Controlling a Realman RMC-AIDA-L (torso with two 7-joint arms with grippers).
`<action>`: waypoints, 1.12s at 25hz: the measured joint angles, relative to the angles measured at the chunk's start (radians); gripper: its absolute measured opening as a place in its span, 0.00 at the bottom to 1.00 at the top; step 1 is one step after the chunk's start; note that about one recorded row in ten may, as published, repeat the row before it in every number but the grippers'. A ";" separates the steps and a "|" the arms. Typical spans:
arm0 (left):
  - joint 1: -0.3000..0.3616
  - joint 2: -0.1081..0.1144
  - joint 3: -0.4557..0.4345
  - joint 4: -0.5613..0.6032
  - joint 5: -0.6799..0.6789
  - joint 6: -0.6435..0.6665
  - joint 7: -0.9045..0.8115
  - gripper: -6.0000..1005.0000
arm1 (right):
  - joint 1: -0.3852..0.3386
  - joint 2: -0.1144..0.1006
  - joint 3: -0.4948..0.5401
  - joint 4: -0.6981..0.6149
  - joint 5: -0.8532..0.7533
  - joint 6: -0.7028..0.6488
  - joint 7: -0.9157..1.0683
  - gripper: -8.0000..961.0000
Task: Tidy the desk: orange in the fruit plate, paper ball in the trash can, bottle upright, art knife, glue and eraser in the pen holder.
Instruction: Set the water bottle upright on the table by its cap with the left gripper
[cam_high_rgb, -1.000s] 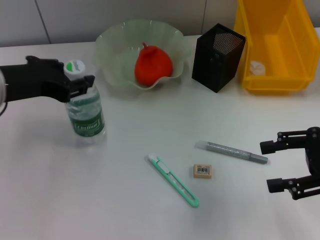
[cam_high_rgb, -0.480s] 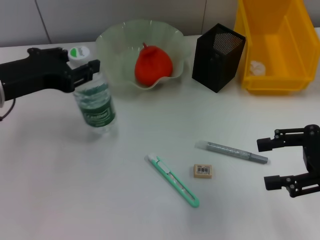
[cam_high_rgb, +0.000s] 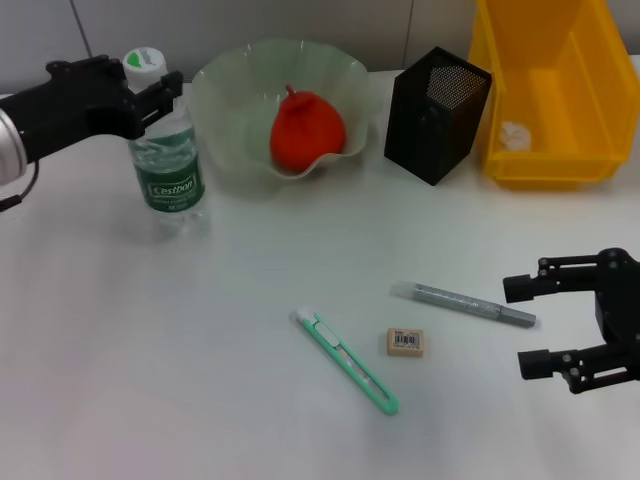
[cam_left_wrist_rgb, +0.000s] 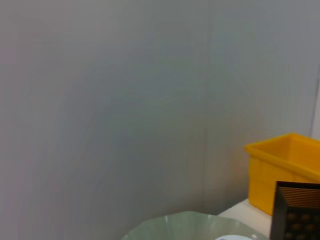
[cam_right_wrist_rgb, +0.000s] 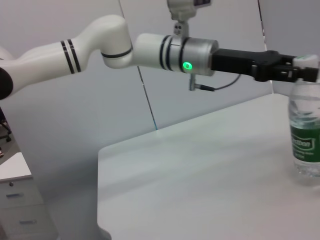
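Observation:
The clear bottle (cam_high_rgb: 167, 162) with its green label is held upright at the far left; my left gripper (cam_high_rgb: 150, 88) is shut around its neck, below the white-green cap. The right wrist view shows the same bottle (cam_right_wrist_rgb: 305, 142) and left gripper (cam_right_wrist_rgb: 292, 71). The orange (cam_high_rgb: 306, 129) lies in the pale green fruit plate (cam_high_rgb: 222, 92). A paper ball (cam_high_rgb: 514, 135) sits inside the yellow trash can (cam_high_rgb: 550, 165). The green art knife (cam_high_rgb: 346, 361), the eraser (cam_high_rgb: 405, 342) and the grey glue (cam_high_rgb: 464, 303) lie on the table in front. My right gripper (cam_high_rgb: 527, 326) is open, just right of the glue.
The black mesh pen holder (cam_high_rgb: 436, 113) stands between the plate and the trash can. In the left wrist view a grey wall fills most of the picture, with the trash can (cam_left_wrist_rgb: 280, 167), the pen holder (cam_left_wrist_rgb: 298, 210) and the plate's rim (cam_left_wrist_rgb: 190, 220) low down.
My left gripper has carried the bottle toward the back left and brought it from tilted to upright. The right gripper has shifted slightly left toward the glue.

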 joint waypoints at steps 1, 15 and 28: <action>-0.013 -0.001 0.005 -0.020 -0.005 -0.018 0.002 0.53 | 0.002 0.000 0.000 0.002 0.000 0.001 0.000 0.81; -0.059 0.001 0.059 -0.108 -0.061 -0.190 0.017 0.55 | 0.012 0.006 -0.013 0.018 -0.007 0.015 -0.003 0.81; -0.050 0.003 0.055 -0.145 -0.096 -0.268 0.024 0.57 | 0.017 0.004 -0.013 0.046 -0.007 0.023 -0.014 0.81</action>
